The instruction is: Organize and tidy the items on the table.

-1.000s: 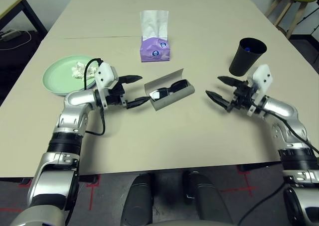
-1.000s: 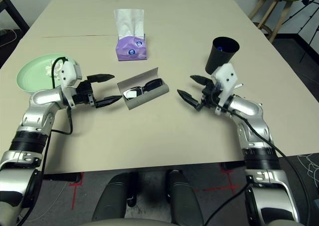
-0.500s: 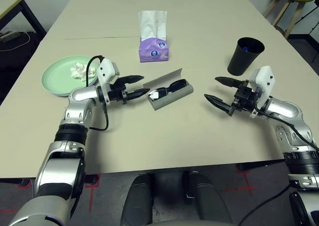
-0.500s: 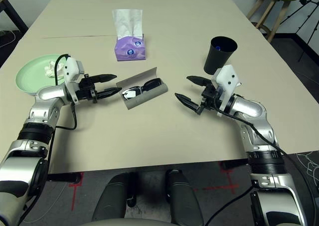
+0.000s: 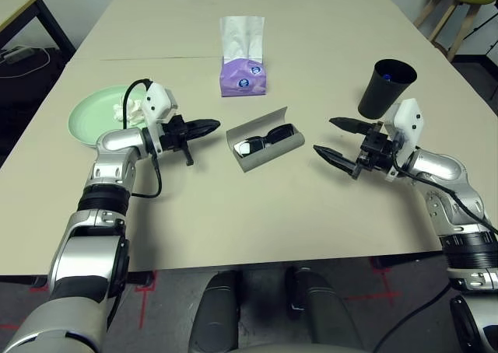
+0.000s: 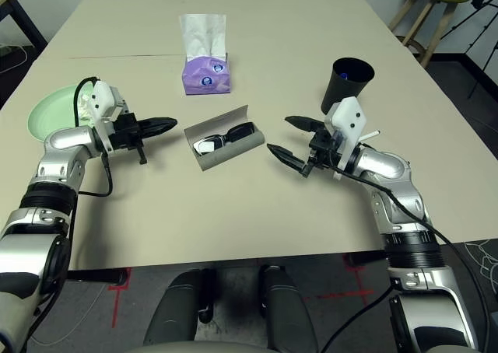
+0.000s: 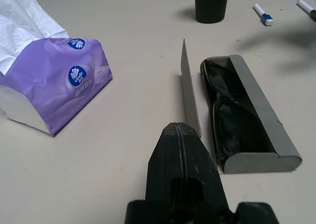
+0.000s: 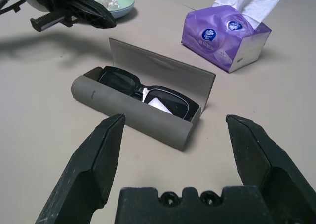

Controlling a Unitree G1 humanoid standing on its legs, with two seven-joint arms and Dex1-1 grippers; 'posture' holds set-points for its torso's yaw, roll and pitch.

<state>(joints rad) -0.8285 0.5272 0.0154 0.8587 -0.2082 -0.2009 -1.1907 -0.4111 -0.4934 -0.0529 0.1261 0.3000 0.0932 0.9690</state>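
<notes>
Left fingers (image 5: pixel 208 125) have pressed together beside the open glasses case (image 5: pixel 266 146); right fingers (image 5: pixel 338 140) spread opposite

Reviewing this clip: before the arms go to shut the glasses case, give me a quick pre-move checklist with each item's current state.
1. Sunglasses lie fully inside the case: ok.
2. Case lid stands open, nothing blocking it: ok.
3. Left tool is shut and empty, pointing at the lid's end: ok for pushing.
4. Right tool is open, facing the case, apart from it: ok.
5. Tissue box and cup stand clear of the case: ok.
6. Case will not slide when the lid is pushed: cannot tell.
</notes>
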